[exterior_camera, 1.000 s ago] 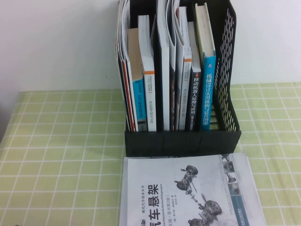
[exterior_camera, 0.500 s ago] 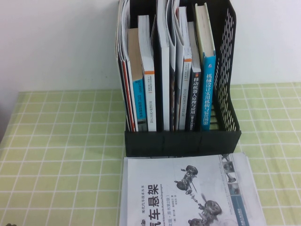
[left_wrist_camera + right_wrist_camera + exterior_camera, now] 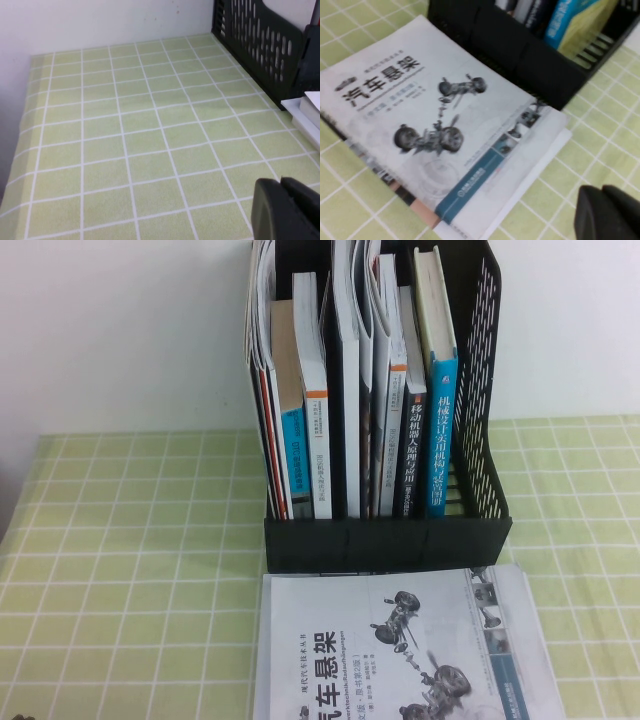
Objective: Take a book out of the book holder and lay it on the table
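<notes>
Book's out and flat, looks like the wrap-up step.

The book (image 3: 400, 650) lies face up on the counter (image 3: 130, 570), on top of other printed matter, just in front of the rack (image 3: 390, 540). My right claw (image 3: 607, 212) hovers beside the book's corner, closed, holding nothing. My left claw (image 3: 285, 210) sits over bare cloth on the rack's left; can't tell its opening. Next I'd judge: just pull both arms clear without nudging the book.

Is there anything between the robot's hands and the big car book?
Nothing visible. The book already lies flat on the table, on other printed matter, in front of the book holder. The right gripper hovers shut beside it; the left gripper hangs over bare cloth.
</notes>
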Controlling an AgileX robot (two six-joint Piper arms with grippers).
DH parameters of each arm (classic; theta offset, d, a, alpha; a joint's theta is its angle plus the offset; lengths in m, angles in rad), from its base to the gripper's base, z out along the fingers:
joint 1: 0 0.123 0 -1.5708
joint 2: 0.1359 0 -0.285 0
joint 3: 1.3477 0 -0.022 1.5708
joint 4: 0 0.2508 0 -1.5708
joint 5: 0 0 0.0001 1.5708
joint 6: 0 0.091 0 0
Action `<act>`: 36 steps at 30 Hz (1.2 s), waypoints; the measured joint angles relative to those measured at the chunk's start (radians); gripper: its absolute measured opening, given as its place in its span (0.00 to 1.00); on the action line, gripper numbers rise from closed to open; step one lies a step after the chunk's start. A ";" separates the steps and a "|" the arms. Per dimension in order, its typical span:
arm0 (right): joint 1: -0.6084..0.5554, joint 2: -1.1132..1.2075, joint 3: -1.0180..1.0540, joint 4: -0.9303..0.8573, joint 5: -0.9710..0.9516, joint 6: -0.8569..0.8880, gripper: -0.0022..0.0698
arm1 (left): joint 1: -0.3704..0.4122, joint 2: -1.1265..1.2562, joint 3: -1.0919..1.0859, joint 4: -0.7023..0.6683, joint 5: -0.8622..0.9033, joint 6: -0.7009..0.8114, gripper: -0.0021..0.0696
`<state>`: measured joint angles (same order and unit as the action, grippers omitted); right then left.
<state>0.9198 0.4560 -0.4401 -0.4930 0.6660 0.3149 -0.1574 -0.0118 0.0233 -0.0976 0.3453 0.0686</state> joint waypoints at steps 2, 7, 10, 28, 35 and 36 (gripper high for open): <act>-0.083 -0.019 0.000 0.007 0.000 0.000 0.03 | 0.000 0.000 0.000 0.000 0.000 0.000 0.02; -0.323 -0.126 0.001 0.009 -0.024 0.020 0.03 | 0.000 0.000 0.000 0.001 0.000 0.000 0.02; -0.478 -0.243 0.028 0.043 -0.092 0.048 0.03 | 0.000 0.000 0.000 0.001 0.000 0.000 0.02; -0.902 -0.467 0.461 0.469 -0.281 -0.233 0.03 | 0.000 0.000 0.000 0.002 0.000 0.002 0.02; -0.929 -0.467 0.461 0.540 -0.281 -0.357 0.03 | 0.000 0.000 0.000 0.002 0.000 0.002 0.02; -0.932 -0.467 0.461 0.544 -0.281 -0.355 0.03 | 0.000 0.000 0.000 0.002 0.000 0.002 0.02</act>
<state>-0.0119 -0.0113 0.0208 0.0507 0.3848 -0.0399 -0.1574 -0.0118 0.0233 -0.0954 0.3453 0.0708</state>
